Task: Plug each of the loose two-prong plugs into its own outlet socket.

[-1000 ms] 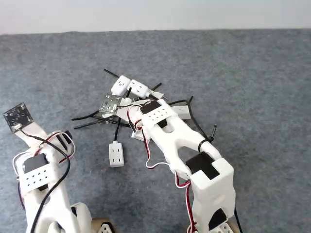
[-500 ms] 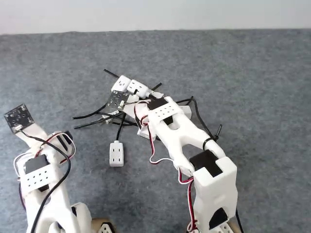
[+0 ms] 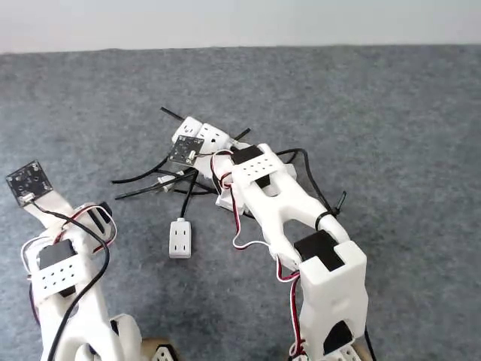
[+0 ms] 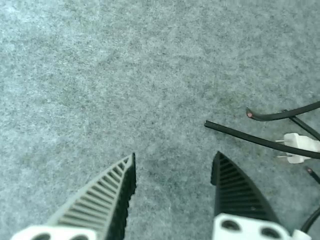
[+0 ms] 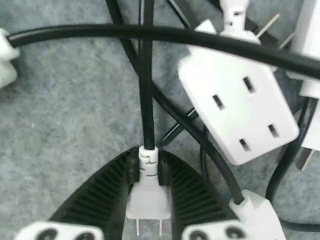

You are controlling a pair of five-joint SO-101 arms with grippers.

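Claw [image 5: 148, 159] of outstretched right arm [image 3: 282, 203] clamps plug [image 5: 147, 200].

Grey felt-like carpet [image 3: 391, 128] covers the table to its far edge, where a plain pale wall [image 3: 240, 22] rises, evenly lit.

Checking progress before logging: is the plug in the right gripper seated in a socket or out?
Out. The right gripper holds the plug with both prongs bare; the outlet block nearby lies apart, slots empty.
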